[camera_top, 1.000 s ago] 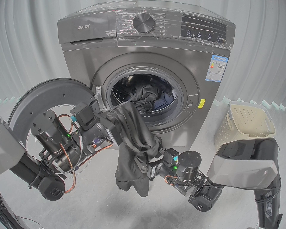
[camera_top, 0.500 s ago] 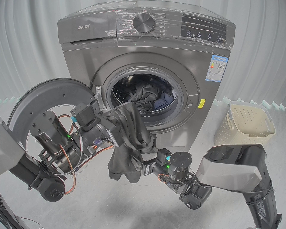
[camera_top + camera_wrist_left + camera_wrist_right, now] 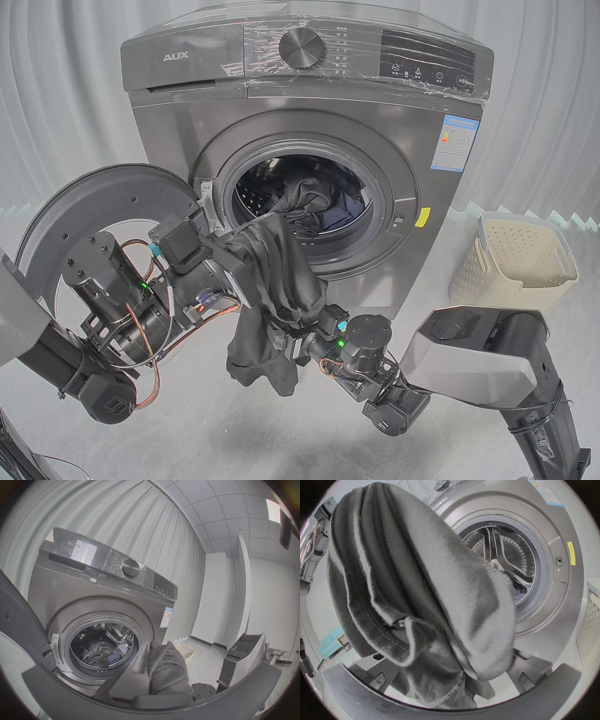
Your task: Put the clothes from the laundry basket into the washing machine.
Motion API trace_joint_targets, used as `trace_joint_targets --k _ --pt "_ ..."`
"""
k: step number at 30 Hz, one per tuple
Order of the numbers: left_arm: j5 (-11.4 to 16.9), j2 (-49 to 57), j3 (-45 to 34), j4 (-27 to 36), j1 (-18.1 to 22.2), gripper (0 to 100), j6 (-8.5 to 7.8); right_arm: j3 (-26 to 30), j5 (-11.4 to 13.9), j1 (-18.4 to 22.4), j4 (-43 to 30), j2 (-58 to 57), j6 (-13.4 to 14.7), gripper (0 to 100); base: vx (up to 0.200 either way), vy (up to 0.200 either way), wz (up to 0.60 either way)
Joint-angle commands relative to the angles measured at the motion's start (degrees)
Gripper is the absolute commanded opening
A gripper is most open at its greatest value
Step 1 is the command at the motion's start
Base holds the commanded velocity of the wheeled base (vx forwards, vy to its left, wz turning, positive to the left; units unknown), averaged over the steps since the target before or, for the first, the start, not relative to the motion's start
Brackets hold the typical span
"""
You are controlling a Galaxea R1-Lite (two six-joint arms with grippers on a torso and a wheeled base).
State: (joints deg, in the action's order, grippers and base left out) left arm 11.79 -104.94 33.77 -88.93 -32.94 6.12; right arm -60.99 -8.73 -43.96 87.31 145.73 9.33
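1. The washing machine stands with its door swung wide, and a heap of clothes already lies in the drum.
2. The dark garment hangs outside, just before the opening, its tail dangling above the floor.
3. The left gripper has its fingers closed on the garment's upper bunch. The right gripper sits lower, buried in the folds, and it is open, not yet gripping.
4. The laundry basket stands beside the machine, and the visible part of its inside holds no clothes.
5. This looks like the last piece, and it is not yet pushed in and released.
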Motion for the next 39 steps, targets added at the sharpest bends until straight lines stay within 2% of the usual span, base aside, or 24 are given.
trace_joint_targets --k 1,2,3,14,17,19,25,29,36,39 --pt "-0.01 0.96 0.16 -0.01 -0.11 0 0.30 -2.12 -0.41 -0.25 0.05 1.23 0.17 100 0.000 0.000 0.00" --pt "-0.01 0.96 0.25 -0.01 -0.02 0 0.30 -2.20 -0.68 -0.25 0.14 1.23 0.25 100 0.000 0.000 0.00" --pt "-0.01 0.87 0.25 -0.01 0.16 0 0.30 -2.20 -0.85 -0.34 0.23 1.14 0.34 0 0.000 0.000 0.00" --pt "-0.01 -0.88 0.16 -0.01 2.88 0 0.56 -0.71 -1.03 1.68 0.85 -5.37 1.13 0 0.000 0.000 0.00" --pt "-0.01 -1.06 -0.11 -0.01 3.76 0 1.35 1.05 -1.29 2.47 0.85 -8.44 1.22 0 0.000 0.000 0.00" --pt "0.08 -1.32 -0.11 0.07 4.73 0 1.79 2.37 -2.79 3.18 0.76 -10.64 1.22 0 0.000 0.000 0.00" --pt "-0.01 -3.96 -0.11 0.07 7.89 0 1.70 6.06 -2.96 5.02 0.85 -15.21 1.31 0 0.000 0.000 0.00" --pt "-0.19 -6.42 -0.55 -0.01 9.03 0 1.09 9.49 -2.87 5.29 0.85 -17.14 1.22 0 0.000 0.000 0.00" --pt "0.69 -8.79 -4.24 -0.01 9.30 0 0.21 10.10 -2.87 5.29 0.85 -18.72 1.31 0 0.000 0.000 0.00" --pt "1.48 -10.11 -5.82 -0.01 9.38 0 -1.20 9.84 -3.05 5.20 0.76 -18.72 1.31 0 0.000 0.000 0.00"
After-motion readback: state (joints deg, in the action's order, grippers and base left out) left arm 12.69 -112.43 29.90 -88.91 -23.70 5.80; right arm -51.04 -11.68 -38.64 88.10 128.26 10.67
